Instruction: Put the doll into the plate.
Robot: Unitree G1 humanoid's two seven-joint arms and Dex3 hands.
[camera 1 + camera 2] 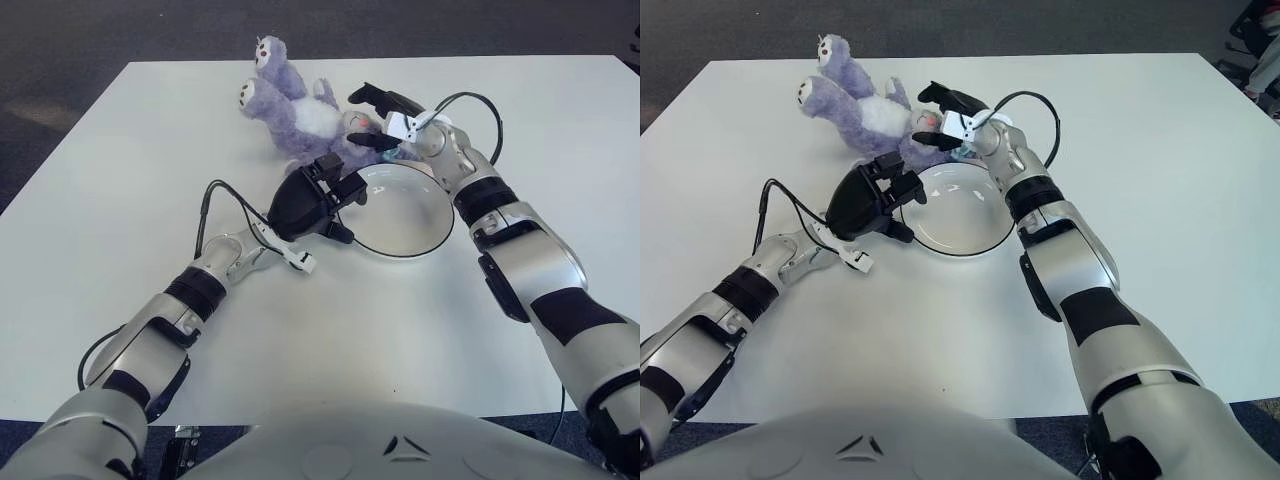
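Note:
A purple plush doll (297, 112) with a white belly lies on its back on the white table (120, 200), feet pointing away from me, head toward the plate. The white plate (402, 212) with a dark rim sits just in front of the doll's head and holds nothing. My right hand (372, 118) reaches over the doll's head from the right, fingers spread around it without closing. My left hand (320, 198) holds the plate's left rim, fingers closed on it.
Black cables loop off both wrists, one (215, 205) over the table left of the plate, one (480, 105) behind the right wrist. The table's far edge (400, 60) lies just beyond the doll, with dark floor past it.

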